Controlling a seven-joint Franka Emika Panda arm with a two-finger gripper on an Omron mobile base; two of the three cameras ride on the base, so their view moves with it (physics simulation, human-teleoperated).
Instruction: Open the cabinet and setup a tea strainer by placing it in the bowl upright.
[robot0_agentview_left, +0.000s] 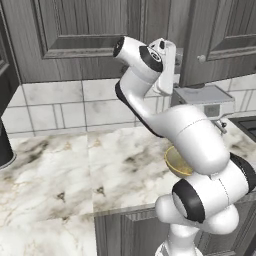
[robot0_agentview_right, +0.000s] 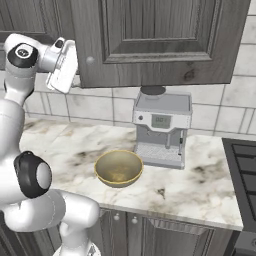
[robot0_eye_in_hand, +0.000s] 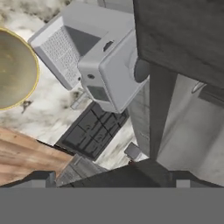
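- While the arm is raised high against the wall, the cabinet (robot0_agentview_right: 165, 40) is seen above the desk (robot0_agentview_left: 75, 165), dark grey with raised-panel doors; a small round knob (robot0_agentview_right: 90, 60) is seen on the door in the right base view, and one door is seen swung slightly out from its neighbour in the left base view.
- Marble-patterned, the desk is backed by a pale tiled wall (robot0_agentview_left: 55, 107).
- A grey coffee machine (robot0_agentview_right: 161, 129) is placed on the desk beneath the cabinet, against the wall.
- The bowl (robot0_agentview_right: 119, 168), dull golden, is set on the desk just beside the machine, nearer the front edge, upright, with nothing seen inside it.
- The fingers (robot0_eye_in_hand: 43, 178) are spread wide and released, nothing being grasped; they are held up near the cabinet's lower edge.
- The tea strainer cannot be made out.
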